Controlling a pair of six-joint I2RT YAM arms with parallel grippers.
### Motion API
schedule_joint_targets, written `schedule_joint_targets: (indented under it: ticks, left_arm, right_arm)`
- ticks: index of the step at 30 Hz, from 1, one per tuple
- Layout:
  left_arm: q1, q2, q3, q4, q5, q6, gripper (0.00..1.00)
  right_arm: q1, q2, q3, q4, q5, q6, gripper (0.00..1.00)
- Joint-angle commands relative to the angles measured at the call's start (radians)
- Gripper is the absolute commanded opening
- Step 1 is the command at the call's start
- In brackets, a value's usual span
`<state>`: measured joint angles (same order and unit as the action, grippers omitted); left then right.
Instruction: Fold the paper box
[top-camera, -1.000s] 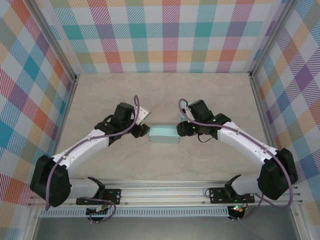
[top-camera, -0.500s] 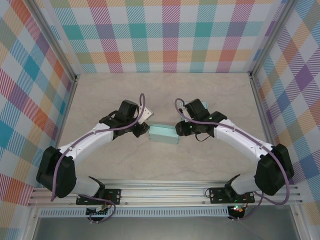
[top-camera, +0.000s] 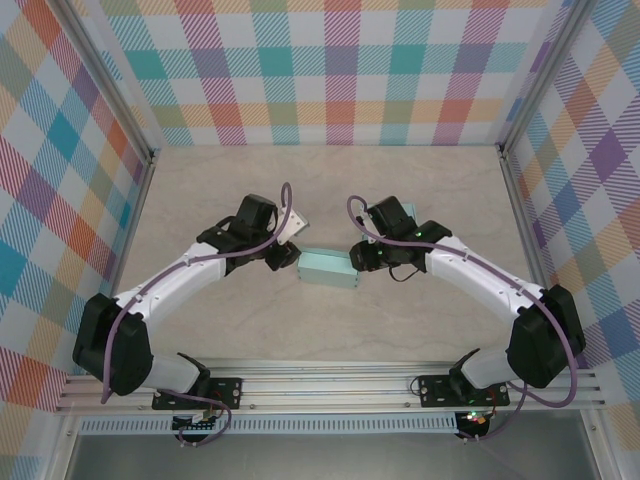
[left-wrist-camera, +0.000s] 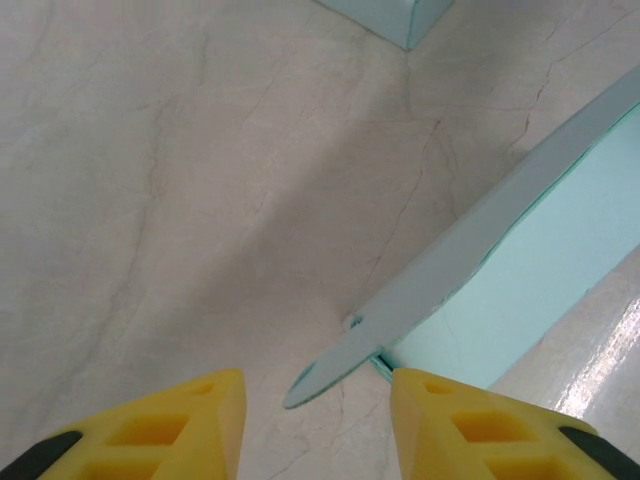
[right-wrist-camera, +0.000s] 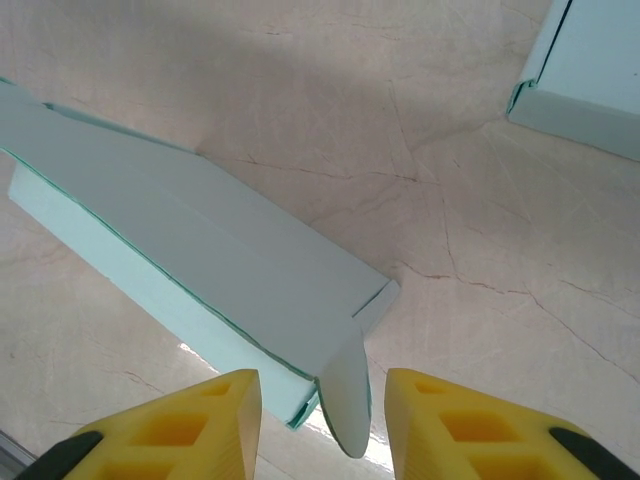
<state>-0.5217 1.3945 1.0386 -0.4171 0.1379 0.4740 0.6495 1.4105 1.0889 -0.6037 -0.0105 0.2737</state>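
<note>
Top external showed the paper box (top-camera: 328, 268) body formed, end flaps (left-wrist-camera: 440, 280) untucked; left gripper (left-wrist-camera: 315, 405) and right gripper (right-wrist-camera: 322, 405) straddled them half-open, empty.

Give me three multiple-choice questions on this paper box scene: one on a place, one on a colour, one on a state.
1. Where is the paper box? A between the left claw and the right claw; B left of both; C right of both.
2. What colour are the left claw's fingers? A red; B yellow; C green.
3. How does the right claw stand? A shut tight; B open, a flap tip in its gap; C gripping the box's middle.
Answers: A, a claw sits at each box end; B, yellow shows in the left wrist view; B, its fingers stand apart around the flap.
</note>
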Motion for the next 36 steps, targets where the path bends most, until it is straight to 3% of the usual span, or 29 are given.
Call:
schedule_joint_targets:
  ticks: [1, 5, 13, 22, 27, 30, 36]
  left_arm:
    - [0.009, 0.04, 0.058, -0.068, 0.002, 0.067, 0.43]
    - [0.009, 0.07, 0.09, -0.109, 0.01, 0.084, 0.42]
    - [0.009, 0.079, 0.095, -0.129, 0.019, 0.099, 0.43]
    - [0.034, 0.009, 0.093, -0.12, 0.061, 0.126, 0.52]
    - [0.088, -0.039, 0.068, -0.122, 0.158, 0.242, 0.53]
    - [0.091, -0.047, 0.031, -0.101, 0.17, 0.336, 0.54]
    - [0.091, 0.007, 0.04, -0.104, 0.162, 0.392, 0.53]
  right_arm:
    - [0.008, -0.01, 0.026, -0.026, 0.001, 0.011, 0.4]
    - [0.015, -0.009, 0.029, -0.047, 0.006, 0.016, 0.47]
    - [0.032, 0.002, 0.028, -0.061, 0.03, 0.021, 0.45]
    - [0.048, -0.013, 0.038, -0.064, 0.039, 0.007, 0.49]
    - [0.053, -0.033, 0.037, -0.07, 0.042, 0.007, 0.49]
    - [0.058, -0.035, 0.037, -0.07, 0.043, 0.005, 0.49]
    - [0.067, -0.02, 0.042, -0.081, 0.063, 0.003, 0.48]
